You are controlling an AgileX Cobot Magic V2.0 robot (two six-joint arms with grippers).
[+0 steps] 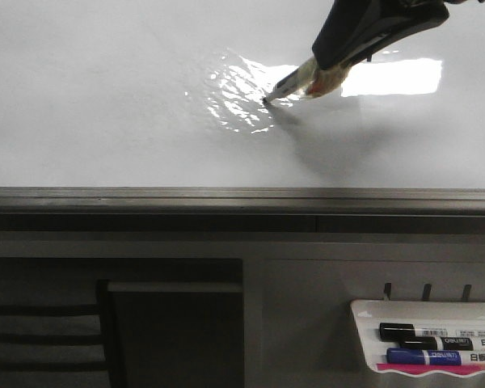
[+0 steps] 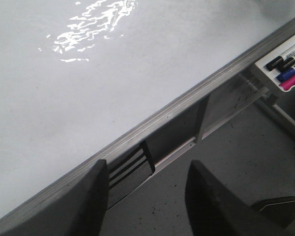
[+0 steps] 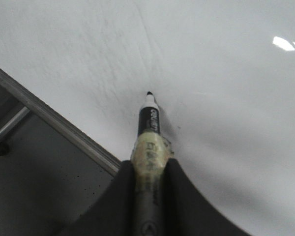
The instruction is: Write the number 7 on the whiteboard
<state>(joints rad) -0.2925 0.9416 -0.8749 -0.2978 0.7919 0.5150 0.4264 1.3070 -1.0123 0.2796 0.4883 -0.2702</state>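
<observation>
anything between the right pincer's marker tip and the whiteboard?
Nothing visible. The right pincer holds the marker with its tip at the bare whiteboard; no stroke is drawn yet.

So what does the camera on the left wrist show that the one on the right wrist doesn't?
Only the left wrist view shows the left gripper, open and holding nothing, a small tray of spare pens off the board's edge, and rippled light glare on the board.

Only the right wrist view shows the right gripper shut on a black marker, its tip at or just above the board; no ink line is visible.

Both show the whiteboard and its grey metal rim, with no number written yet.
</observation>
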